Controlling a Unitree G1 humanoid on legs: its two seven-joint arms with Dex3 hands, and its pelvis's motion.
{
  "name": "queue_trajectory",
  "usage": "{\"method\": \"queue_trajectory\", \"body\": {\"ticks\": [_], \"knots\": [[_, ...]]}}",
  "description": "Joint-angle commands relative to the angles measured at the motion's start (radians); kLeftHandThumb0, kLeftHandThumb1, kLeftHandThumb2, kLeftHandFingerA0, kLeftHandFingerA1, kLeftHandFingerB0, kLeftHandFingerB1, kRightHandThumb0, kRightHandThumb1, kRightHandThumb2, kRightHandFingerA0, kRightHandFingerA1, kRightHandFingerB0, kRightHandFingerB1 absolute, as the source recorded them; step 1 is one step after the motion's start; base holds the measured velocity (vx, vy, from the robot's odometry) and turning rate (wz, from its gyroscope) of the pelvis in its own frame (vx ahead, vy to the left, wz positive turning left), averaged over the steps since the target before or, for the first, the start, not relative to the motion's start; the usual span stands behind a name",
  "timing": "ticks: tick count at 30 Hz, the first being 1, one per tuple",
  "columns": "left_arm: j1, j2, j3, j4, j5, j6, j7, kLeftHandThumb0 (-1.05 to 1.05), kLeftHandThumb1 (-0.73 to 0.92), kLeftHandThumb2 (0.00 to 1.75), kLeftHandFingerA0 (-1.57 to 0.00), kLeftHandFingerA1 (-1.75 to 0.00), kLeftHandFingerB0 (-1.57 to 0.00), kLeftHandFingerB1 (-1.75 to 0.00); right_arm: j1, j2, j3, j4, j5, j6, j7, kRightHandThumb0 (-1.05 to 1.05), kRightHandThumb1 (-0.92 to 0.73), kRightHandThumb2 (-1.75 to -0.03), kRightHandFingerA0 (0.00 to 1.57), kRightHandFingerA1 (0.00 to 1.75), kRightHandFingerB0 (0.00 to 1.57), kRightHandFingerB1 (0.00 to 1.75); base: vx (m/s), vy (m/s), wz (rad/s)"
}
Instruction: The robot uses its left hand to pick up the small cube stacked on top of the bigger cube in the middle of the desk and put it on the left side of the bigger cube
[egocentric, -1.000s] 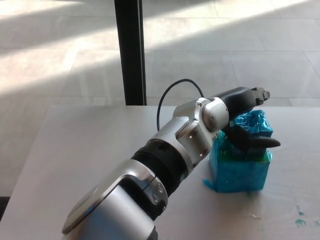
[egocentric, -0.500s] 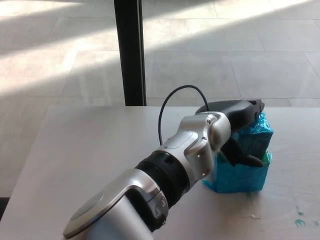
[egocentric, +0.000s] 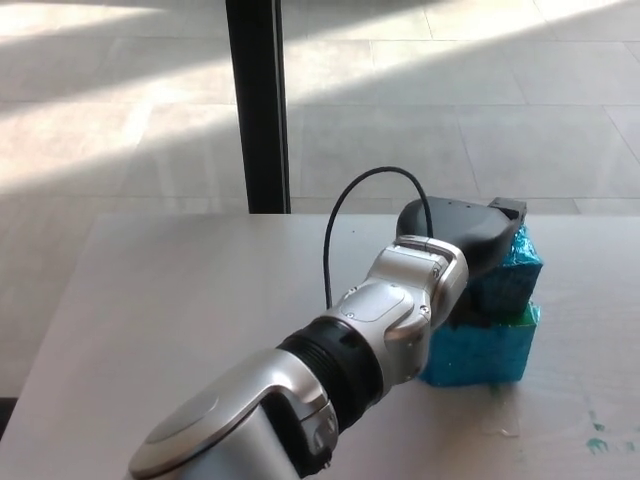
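Reaching in from seven o'clock, the silver forearm (egocentric: 330, 370) carries the left hand (egocentric: 462, 235) over the stacked cubes. The bigger cube (egocentric: 480, 350) sits at the desk's (egocentric: 170, 310) four o'clock, the small cube (egocentric: 515, 270) on top, likely so the hand can wrap it; whether its fingers are closed cannot be told.

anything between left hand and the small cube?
Nothing visible. In the head view the left hand sits directly on the small cube, which rests atop the bigger cube.
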Motion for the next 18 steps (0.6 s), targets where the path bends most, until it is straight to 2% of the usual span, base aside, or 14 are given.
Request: {"method": "queue_trajectory", "body": {"ticks": [1, 3, 4, 6, 7, 8, 10, 11, 12, 13, 14, 16, 17, 18], "knots": [[0.052, -0.009, 0.057, 0.043, -0.009, -0.016, 0.050, -0.42, 0.73, 0.61, -0.78, -0.89, -0.55, -0.53, -0.010, -0.014, 0.005, 0.011, -0.003, -0.024, -0.029, -0.48, -0.62, -0.98, 0.48, 0.70, 0.39, 0.53, 0.00, 0.000, 0.00], [0.054, -0.014, 0.079, 0.047, -0.011, -0.021, 0.058, -0.42, 0.77, 0.62, -0.76, -0.99, -0.51, -0.54, -0.015, -0.017, 0.008, 0.017, -0.003, -0.028, -0.022, -0.46, -0.62, -0.98, 0.49, 0.70, 0.38, 0.53, 0.00, 0.000, 0.00], [0.058, -0.015, 0.088, 0.050, -0.008, -0.032, 0.079, -0.40, 0.77, 0.62, -0.76, -1.06, -0.54, -0.61, -0.020, -0.018, 0.011, 0.027, -0.008, -0.035, -0.024, -0.45, -0.79, -0.64, 0.51, 0.68, 0.46, 0.35, 0.00, 0.000, 0.00], [0.083, -0.022, 0.138, 0.047, -0.035, -0.067, 0.155, -0.36, 0.71, 0.63, -0.82, -1.34, -0.64, -0.68, -0.023, -0.018, 0.010, 0.041, -0.005, -0.050, -0.021, -0.45, -0.78, -0.63, 0.52, 0.69, 0.50, 0.36, 0.00, 0.000, 0.00], [0.094, -0.029, 0.171, 0.044, -0.056, -0.073, 0.179, -0.36, 0.70, 0.62, -0.81, -1.36, -0.66, -0.67, -0.023, -0.019, 0.012, 0.039, -0.006, -0.052, -0.021, -0.45, -0.80, -0.63, 0.51, 0.69, 0.50, 0.37, 0.00, 0.000, 0.00], [0.107, -0.044, 0.222, 0.044, -0.082, -0.074, 0.216, -0.32, 0.69, 0.64, -0.79, -1.50, -0.66, -0.73, -0.020, -0.019, 0.017, 0.029, -0.008, -0.047, -0.024, -0.45, -0.80, -0.64, 0.51, 0.71, 0.51, 0.37, 0.00, 0.000, 0.00], [0.117, -0.057, 0.262, 0.049, -0.091, -0.085, 0.252, -0.32, 0.69, 0.64, -0.79, -1.50, -0.66, -0.73, -0.017, -0.020, 0.021, 0.020, -0.010, -0.044, -0.027, -0.45, -0.80, -0.64, 0.51, 0.71, 0.51, 0.37, 0.00, 0.000, 0.00], [0.120, -0.068, 0.298, 0.046, -0.113, -0.081, 0.265, -0.32, 0.71, 0.62, -0.75, -1.33, -0.65, -0.73, -0.018, -0.019, 0.025, 0.021, -0.012, -0.046, -0.026, -0.45, -0.80, -0.64, 0.50, 0.68, 0.51, 0.37, 0.00, 0.000, 0.00], [0.124, -0.073, 0.316, 0.047, -0.120, -0.084, 0.278, -0.30, 0.70, 0.62, -0.75, -1.25, -0.64, -0.75, -0.017, -0.020, 0.028, 0.018, -0.013, -0.042, -0.027, -0.45, -0.81, -0.65, 0.51, 0.69, 0.52, 0.38, 0.00, 0.000, 0.00], [0.129, -0.079, 0.334, 0.050, -0.125, -0.093, 0.290, -0.29, 0.72, 0.62, -0.75, -1.20, -0.62, -0.70, -0.014, -0.020, 0.029, 0.012, -0.011, -0.043, -0.024, -0.45, -0.80, -0.64, 0.50, 0.68, 0.52, 0.38, 0.00, 0.000, 0.00], [0.132, -0.081, 0.342, 0.054, -0.127, -0.096, 0.282, -0.22, 0.73, 0.64, -0.69, -1.05, -0.59, -0.64, -0.012, -0.019, 0.030, 0.006, -0.010, -0.041, -0.028, -0.45, -0.81, -0.64, 0.51, 0.72, 0.56, 0.39, 0.00, 0.000, 0.00], [0.140, -0.077, 0.332, 0.060, -0.107, -0.122, 0.290, -0.19, 0.71, 0.65, -0.73, -1.06, -0.63, -0.63, -0.011, -0.018, 0.029, 0.001, -0.006, -0.036, -0.029, -0.45, -0.81, -0.65, 0.51, 0.74, 0.57, 0.40, 0.00, 0.000, 0.00], [0.140, -0.078, 0.338, 0.070, -0.114, -0.128, 0.291, -0.17, 0.69, 0.68, -0.77, -0.97, -0.73, -0.64, -0.012, -0.017, 0.030, -0.003, -0.007, -0.033, -0.034, -0.45, -0.81, -0.65, 0.50, 0.75, 0.58, 0.41, 0.00, 0.000, 0.00], [0.139, -0.078, 0.340, 0.073, -0.114, -0.131, 0.293, -0.17, 0.69, 0.68, -0.77, -0.97, -0.73, -0.64, -0.011, -0.017, 0.031, -0.006, -0.007, -0.032, -0.035, -0.45, -0.81, -0.65, 0.50, 0.75, 0.58, 0.41, 0.00, 0.000, 0.00]]}}
